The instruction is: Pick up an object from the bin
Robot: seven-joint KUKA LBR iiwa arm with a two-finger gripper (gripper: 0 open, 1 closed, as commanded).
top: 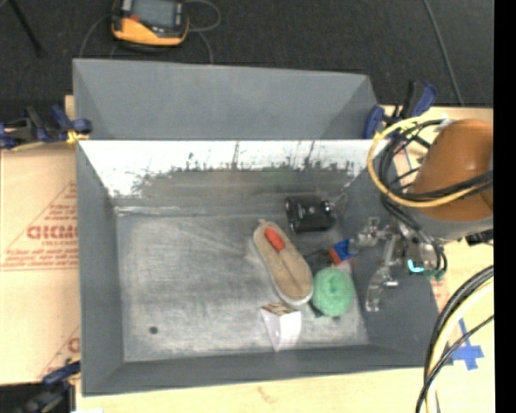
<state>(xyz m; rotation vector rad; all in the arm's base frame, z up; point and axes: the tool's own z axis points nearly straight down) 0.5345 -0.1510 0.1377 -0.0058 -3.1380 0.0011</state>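
Observation:
My gripper (374, 265) hangs over the right side of the bin, its two metal fingers spread apart and open, with nothing between them. Just left of it lies a green fuzzy ball (334, 292). A small blue and red piece (340, 251) sits above the ball, close to the upper finger. A beige slipper-like thing (284, 267) with a red bit on its top end lies slantwise to the ball's left, touching it. A black boxy object (309, 214) rests near the back wall.
A white crumpled piece (281, 326) lies at the front, below the beige thing. The arm with its orange cover and cables comes in from the right, over the bin's right wall. The bin's left half is bare grey floor.

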